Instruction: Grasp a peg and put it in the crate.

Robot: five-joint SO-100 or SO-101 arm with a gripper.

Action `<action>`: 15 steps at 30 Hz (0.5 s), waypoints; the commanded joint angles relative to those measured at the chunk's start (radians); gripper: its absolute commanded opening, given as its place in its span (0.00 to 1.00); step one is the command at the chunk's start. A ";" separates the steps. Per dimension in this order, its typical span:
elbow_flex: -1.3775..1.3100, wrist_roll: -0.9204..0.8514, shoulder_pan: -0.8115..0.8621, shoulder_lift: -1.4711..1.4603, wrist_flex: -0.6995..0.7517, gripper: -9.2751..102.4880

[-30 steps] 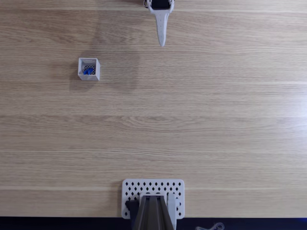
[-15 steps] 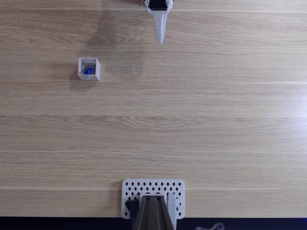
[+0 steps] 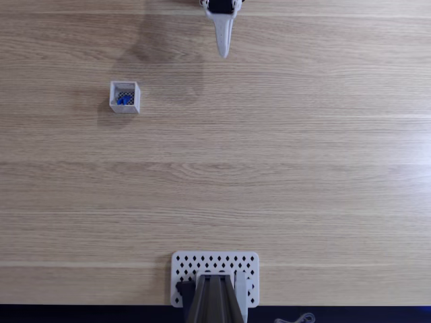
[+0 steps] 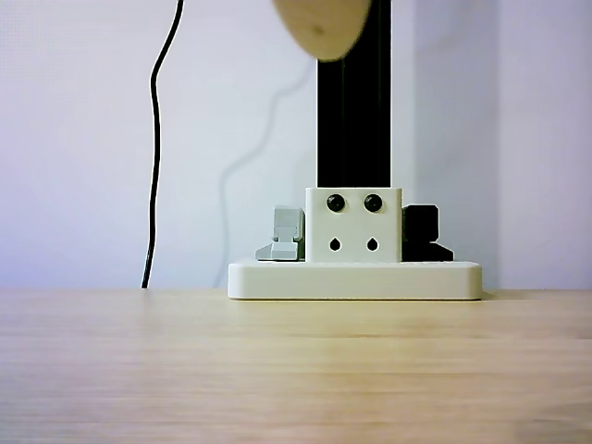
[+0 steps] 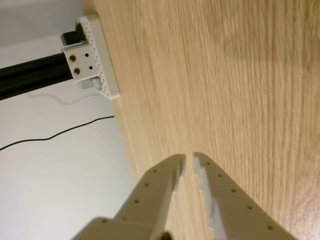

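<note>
Start w/ your wrist view: the gripper fills the lower part of the frame, two pale fingers w/ rows of small holes. The jaws stand narrow, tips just apart w/ a thin slit between them, and nothing sits in that slit. Beyond the tips you see the wooden surface running away, picture lying on its side. Further off, at the surface's edge, you see the white perforated plate w/ a white block on it and a black post running off the frame's left edge. A thin black cable trails across the pale wall behind.

In the fixed view, looking down, the same plate sits at the bottom centre w/ a grey-brown post foot over it. The gripper comes in from the top edge, centre, pointing down the frame, well apart from everything else; its shadow falls to the left of it.

The crate sits upper left in that view, upright on the surface, well apart from the gripper. The peg lies inside the crate, a small blue spot against the dark mesh bottom. Too small to tell its exact tilt.

The other view, low at surface level, shows you the plate, the block w/ two screws, the black post and the cable at left.
</note>
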 commanded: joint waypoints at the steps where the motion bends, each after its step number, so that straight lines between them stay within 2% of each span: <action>1: -0.003 0.015 0.000 0.017 0.008 0.08; 15: -0.003 0.015 -0.009 0.014 0.009 0.08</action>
